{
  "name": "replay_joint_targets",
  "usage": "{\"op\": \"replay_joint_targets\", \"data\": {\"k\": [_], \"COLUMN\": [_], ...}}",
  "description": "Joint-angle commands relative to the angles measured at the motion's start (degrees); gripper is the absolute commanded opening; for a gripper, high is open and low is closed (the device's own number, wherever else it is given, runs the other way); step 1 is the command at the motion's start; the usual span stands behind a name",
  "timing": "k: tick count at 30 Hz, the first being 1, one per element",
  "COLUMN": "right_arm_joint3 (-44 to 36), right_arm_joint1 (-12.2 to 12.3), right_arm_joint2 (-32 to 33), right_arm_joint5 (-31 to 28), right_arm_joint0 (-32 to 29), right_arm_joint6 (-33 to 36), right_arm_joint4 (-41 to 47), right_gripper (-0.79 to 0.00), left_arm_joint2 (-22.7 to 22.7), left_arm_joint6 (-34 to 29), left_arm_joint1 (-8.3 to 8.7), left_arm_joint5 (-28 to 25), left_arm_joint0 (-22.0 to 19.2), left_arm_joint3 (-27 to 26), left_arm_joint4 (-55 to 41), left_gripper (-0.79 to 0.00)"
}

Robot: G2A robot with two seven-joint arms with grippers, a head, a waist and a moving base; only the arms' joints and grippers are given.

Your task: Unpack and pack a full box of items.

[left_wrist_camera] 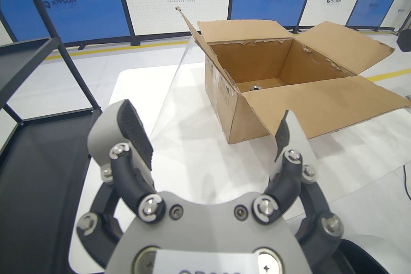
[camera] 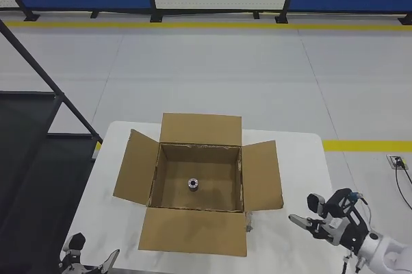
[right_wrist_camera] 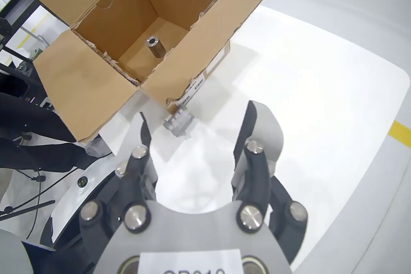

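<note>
Spread, empty right hand (right_wrist_camera: 197, 113) is shown with the box (right_wrist_camera: 80, 69) just ahead; unpacking is judged underway, and a downward reach to the cylinder (right_wrist_camera: 155, 47) inside is called for.

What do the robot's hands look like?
Both the left gripper and the right gripper have a grey metal plate with shiny round screws, black links, and two curved silver fingers lined with black ribbed pads. Each carries a white label. The right arm is white.
</note>
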Motion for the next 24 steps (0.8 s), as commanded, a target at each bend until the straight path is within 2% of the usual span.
{"op": "replay_joint_targets", "data": {"k": [1, 7, 15, 24], "right_arm_joint3": [0.15, 2.70, 7.36, 8.59], "right_arm_joint1": [0.19, 1.05, 2.30, 2.43], "right_arm_joint2": [0.66, -0.75, -7.46, -8.47], "right_arm_joint5": [-1.41, -3.89, -3.50, -3.56], "right_arm_joint0": [-1.66, -1.26, 4.67, 5.62], "right_arm_joint6": [-0.41, 2.47, 10.73, 10.91], "right_arm_joint4": [0.38, 1.73, 1.13, 0.96], "right_gripper": [0.000, 0.000, 0.000, 0.000], "left_arm_joint2": [0.00, 0.00, 0.00, 0.00], "left_arm_joint6": [0.00, 0.00, 0.00, 0.00], "left_arm_joint1": [0.00, 0.00, 0.00, 0.00], "left_arm_joint5": [0.00, 0.00, 0.00, 0.00], "left_arm_joint0": [0.00, 0.00, 0.00, 0.00], "left_arm_joint3": [0.00, 0.00, 0.00, 0.00], "left_arm_joint4": [0.00, 0.00, 0.00, 0.00], "left_gripper": [0.000, 0.000, 0.000, 0.000]}}
